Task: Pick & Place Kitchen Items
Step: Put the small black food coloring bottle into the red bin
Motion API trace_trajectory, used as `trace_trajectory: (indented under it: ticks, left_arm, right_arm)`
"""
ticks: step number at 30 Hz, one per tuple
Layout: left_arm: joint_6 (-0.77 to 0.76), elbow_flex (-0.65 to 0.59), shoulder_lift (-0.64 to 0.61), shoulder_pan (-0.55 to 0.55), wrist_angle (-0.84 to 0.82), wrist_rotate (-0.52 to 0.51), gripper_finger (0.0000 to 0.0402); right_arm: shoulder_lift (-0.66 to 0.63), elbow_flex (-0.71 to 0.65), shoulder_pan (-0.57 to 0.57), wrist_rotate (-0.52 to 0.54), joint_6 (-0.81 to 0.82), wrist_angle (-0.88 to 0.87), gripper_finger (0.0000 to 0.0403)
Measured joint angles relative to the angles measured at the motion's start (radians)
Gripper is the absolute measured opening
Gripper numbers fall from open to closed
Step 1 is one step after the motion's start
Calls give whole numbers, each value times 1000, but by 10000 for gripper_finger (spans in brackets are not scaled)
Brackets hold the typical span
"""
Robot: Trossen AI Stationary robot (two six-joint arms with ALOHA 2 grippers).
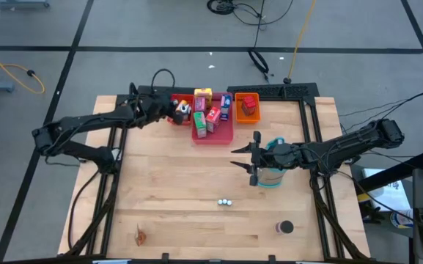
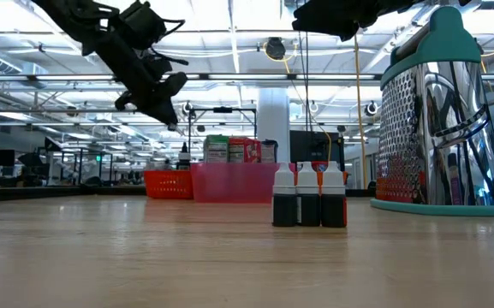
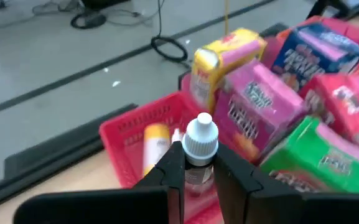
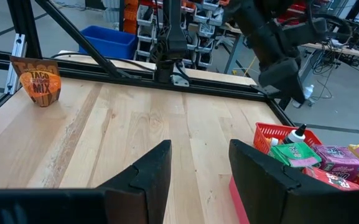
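Note:
My left gripper is shut on a tiny clear bottle with a white cap, above the red tray at the table's far side. A yellow-topped item lies in that tray. Next to it the pink tray holds several upright food boxes: yellow, purple, blue, green. Three tiny bottles stand together mid-table. A dark round can sits near the front right. My right gripper hangs open over the table, beside the teal-and-white grater. My left gripper pinches the bottle's body just under the white cap between its two fingers. The fingers slant down from the table's left side. The bottle stands upright in the hold, its cap above the fingertips, lifted clear over the red tray.
An orange tray with a red block stands right of the pink tray. A taco mix packet lies near the front left corner. A black frame runs along the table's far edge and sides. Bare wood lies in the middle and left.

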Motion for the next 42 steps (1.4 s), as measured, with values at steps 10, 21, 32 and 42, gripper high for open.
trace_trajectory:
  ticks: [10, 21, 32, 42]
  left_arm:
    - [16, 0, 134, 21, 70, 15, 57]
    - [23, 0, 195, 21, 140, 15, 81]
    - [31, 0, 196, 19, 147, 14, 83]
    - [42, 0, 194, 19, 110, -26, 84]
  right_arm:
    - [0, 0, 0, 1, 0, -3, 155]
    - [0, 0, 0, 2, 0, -7, 155]
    - [0, 0, 0, 3, 3, -8, 155]
    - [0, 0, 0, 3, 3, -8, 155]
